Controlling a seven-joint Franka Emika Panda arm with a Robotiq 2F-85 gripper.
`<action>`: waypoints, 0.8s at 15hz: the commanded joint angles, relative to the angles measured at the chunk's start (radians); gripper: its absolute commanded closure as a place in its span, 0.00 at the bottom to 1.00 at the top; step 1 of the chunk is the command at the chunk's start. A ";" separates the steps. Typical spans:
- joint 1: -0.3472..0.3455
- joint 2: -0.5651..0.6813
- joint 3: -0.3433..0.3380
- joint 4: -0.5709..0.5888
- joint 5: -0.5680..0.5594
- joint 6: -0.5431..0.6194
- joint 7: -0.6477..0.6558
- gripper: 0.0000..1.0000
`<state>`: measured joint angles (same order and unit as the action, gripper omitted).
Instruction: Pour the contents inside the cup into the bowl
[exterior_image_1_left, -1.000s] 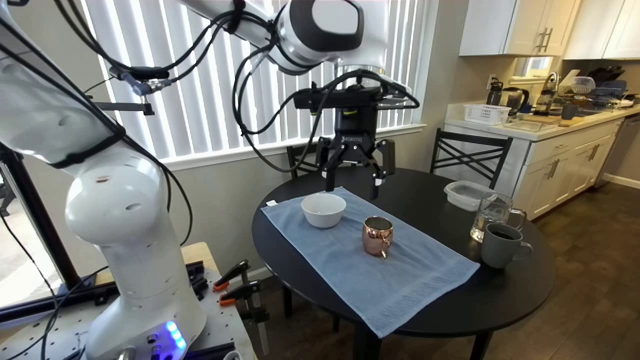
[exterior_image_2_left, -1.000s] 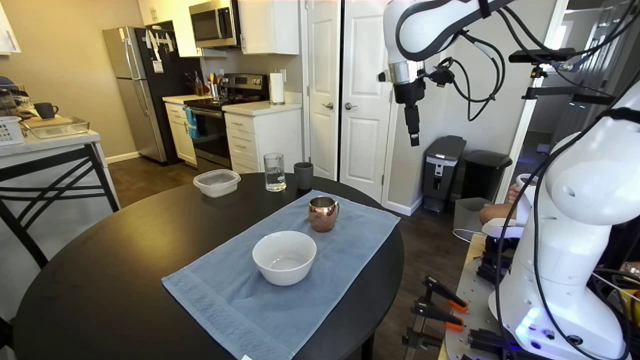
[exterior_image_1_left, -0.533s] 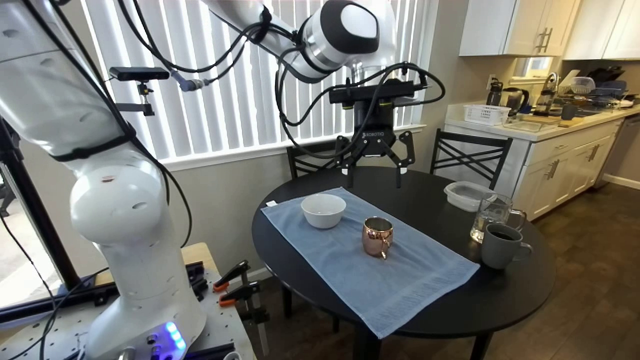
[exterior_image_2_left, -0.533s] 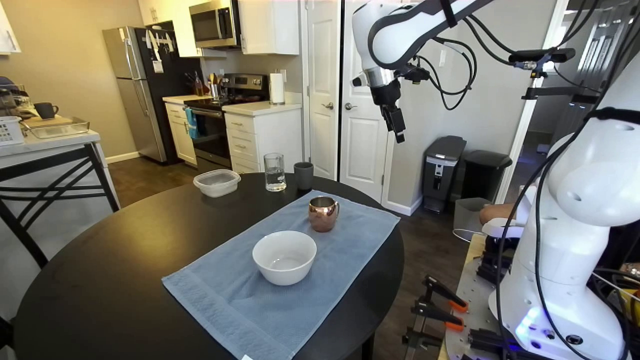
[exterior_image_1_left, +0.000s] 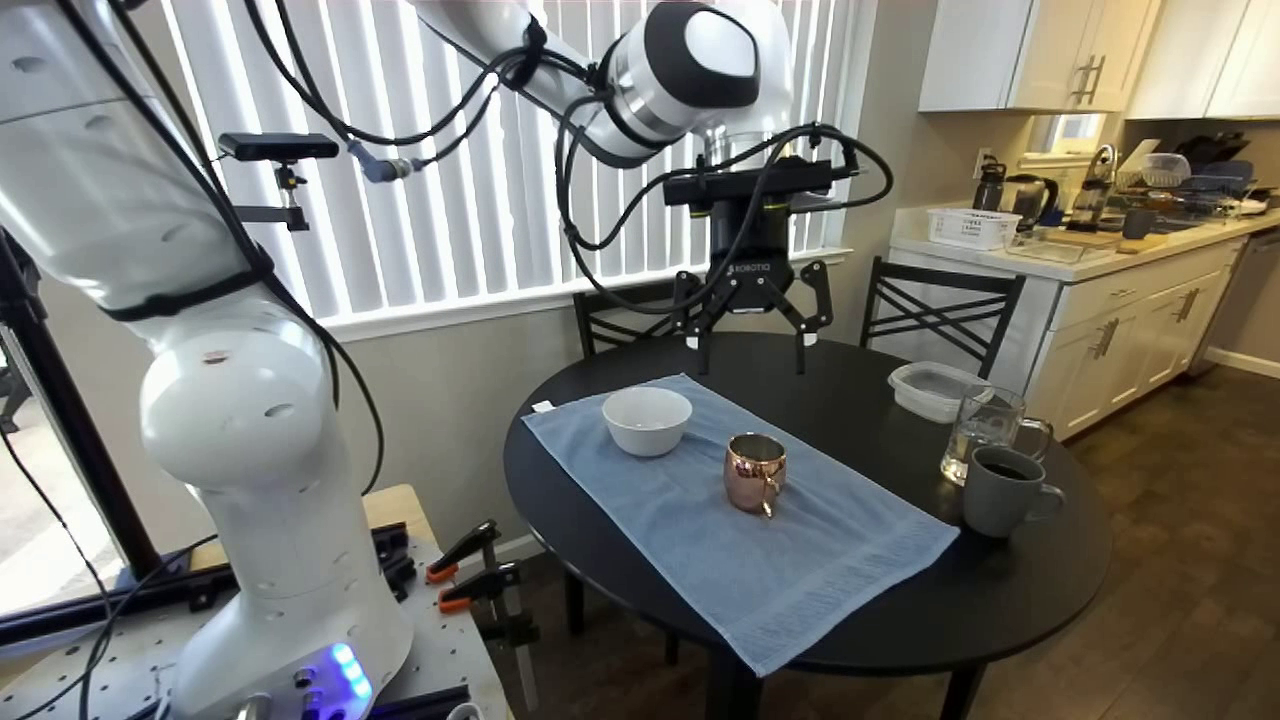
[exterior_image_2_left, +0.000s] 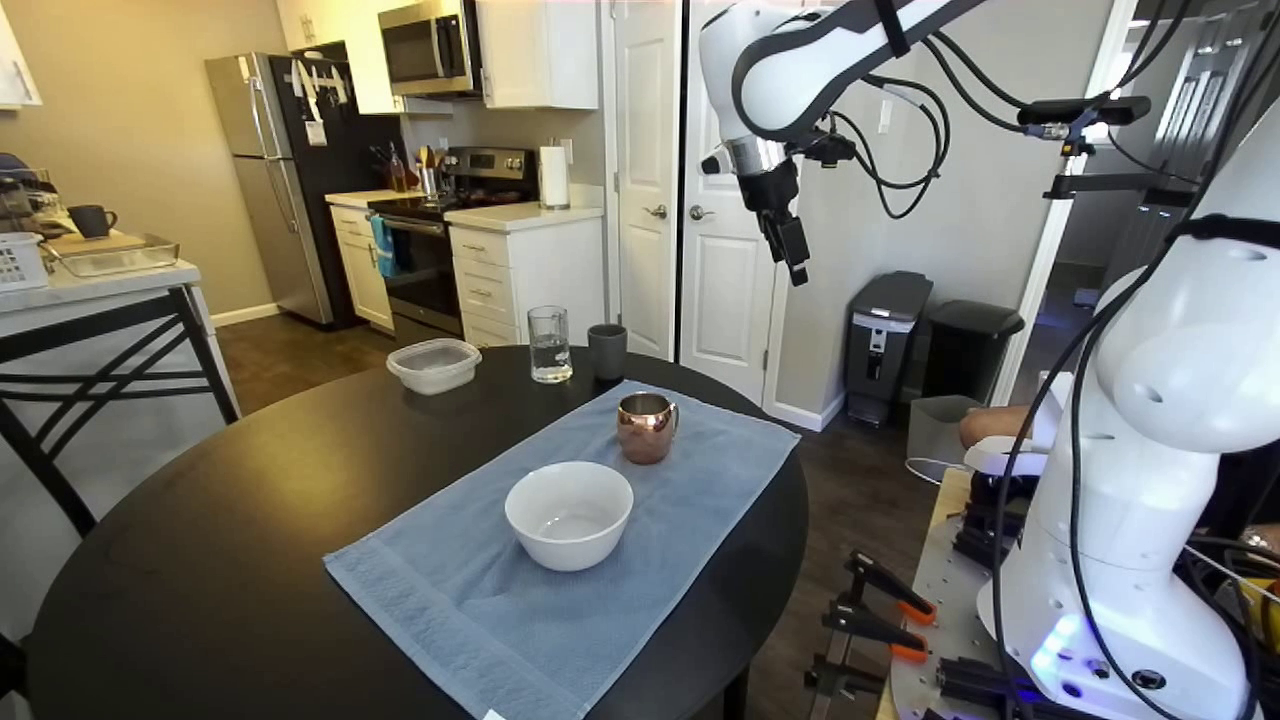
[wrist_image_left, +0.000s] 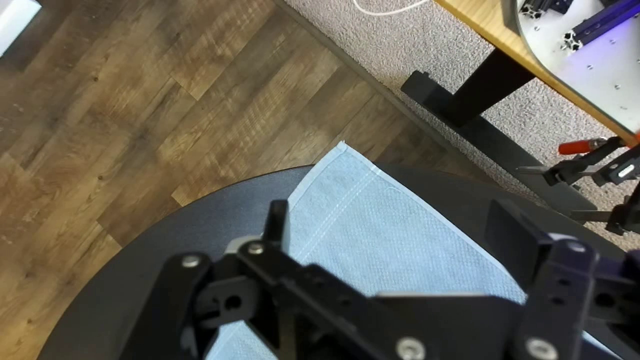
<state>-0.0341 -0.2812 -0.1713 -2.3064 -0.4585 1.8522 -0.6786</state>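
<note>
The copper cup (exterior_image_1_left: 754, 480) stands upright on a blue towel, its handle facing the towel's fringed end; it also shows in an exterior view (exterior_image_2_left: 645, 435). Its contents cannot be made out. The white bowl (exterior_image_1_left: 647, 428) sits on the same towel near the cup, apart from it; it also shows in an exterior view (exterior_image_2_left: 568, 535) and looks empty. My gripper (exterior_image_1_left: 751, 362) is open, its fingers wide apart and pointing down, high above the table and away from the cup. In the wrist view my gripper (wrist_image_left: 395, 231) holds nothing; cup and bowl are out of that view.
The blue towel (exterior_image_1_left: 820, 560) lies on a round black table (exterior_image_2_left: 220, 560). A grey mug (exterior_image_1_left: 1000, 495), a glass of water (exterior_image_2_left: 549, 350) and a clear plastic container (exterior_image_2_left: 434, 368) stand near the table's edge. A black chair (exterior_image_1_left: 940, 310) stands behind the table.
The arm and open gripper have swung rightward in an exterior view, leftward in the opposite one, mostly in the first half second, with barely any motion since. Cup and bowl have not moved.
</note>
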 joint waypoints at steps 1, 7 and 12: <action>-0.012 0.001 0.012 0.001 0.003 0.000 -0.003 0.00; -0.006 0.060 0.003 0.010 0.003 0.285 0.036 0.00; -0.022 0.153 0.013 -0.008 -0.013 0.696 0.073 0.00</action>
<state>-0.0365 -0.1871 -0.1711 -2.3080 -0.4574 2.3741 -0.6352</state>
